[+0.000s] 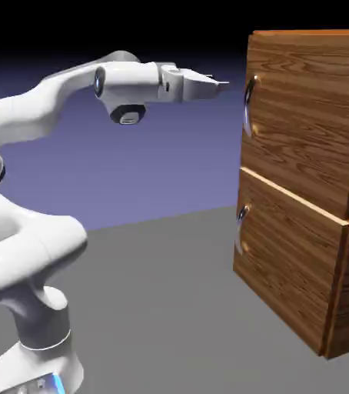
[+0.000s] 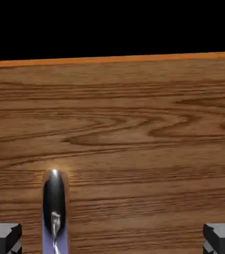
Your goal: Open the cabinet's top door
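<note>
The brown wood-grain cabinet stands at the exterior view's right. Its top door carries a long silvery-dark bar handle near its left edge. My gripper hovers level with the upper part of that door, a short gap away from the handle and not touching it. In the hand view the top door fills the picture under its orange top edge. The handle shows low and left, close to the left fingertip. The gripper is open, with nothing between its fingers.
The lower door with its small handle sits beneath the top one. Grey table surface lies between the robot's base and the cabinet.
</note>
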Controlling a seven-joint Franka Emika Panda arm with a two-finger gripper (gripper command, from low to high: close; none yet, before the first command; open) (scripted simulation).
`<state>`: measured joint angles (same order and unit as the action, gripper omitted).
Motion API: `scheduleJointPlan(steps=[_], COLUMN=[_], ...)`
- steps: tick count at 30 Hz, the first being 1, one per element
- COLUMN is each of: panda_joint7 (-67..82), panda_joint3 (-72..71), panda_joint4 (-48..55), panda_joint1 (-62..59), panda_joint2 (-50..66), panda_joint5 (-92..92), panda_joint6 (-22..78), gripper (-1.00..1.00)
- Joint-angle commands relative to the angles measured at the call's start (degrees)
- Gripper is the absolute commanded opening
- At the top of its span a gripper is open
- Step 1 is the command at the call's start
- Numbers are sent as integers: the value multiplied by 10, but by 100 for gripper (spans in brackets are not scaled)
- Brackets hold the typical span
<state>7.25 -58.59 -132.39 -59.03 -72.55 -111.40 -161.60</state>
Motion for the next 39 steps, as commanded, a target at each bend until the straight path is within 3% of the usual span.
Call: scheduleJointPlan(steps=[1,7,14,15,27,39], panda_joint7=[11,78,78,78,226,335], panda_joint3=[-13,-92,-119,-119,9,243], panda_joint4=[6,45,124,124,-105,-287], panda_joint1=[-13,-94,-185,-185,-22,74], panda_joint2=[-9,-63,-57,-57,-77,-58], panda_joint5=[-25,-175,-202,-202,-256,-109], panda_joint6=[3,19,30,30,259,549], gripper=[0,0,0,-100,-100,-100])
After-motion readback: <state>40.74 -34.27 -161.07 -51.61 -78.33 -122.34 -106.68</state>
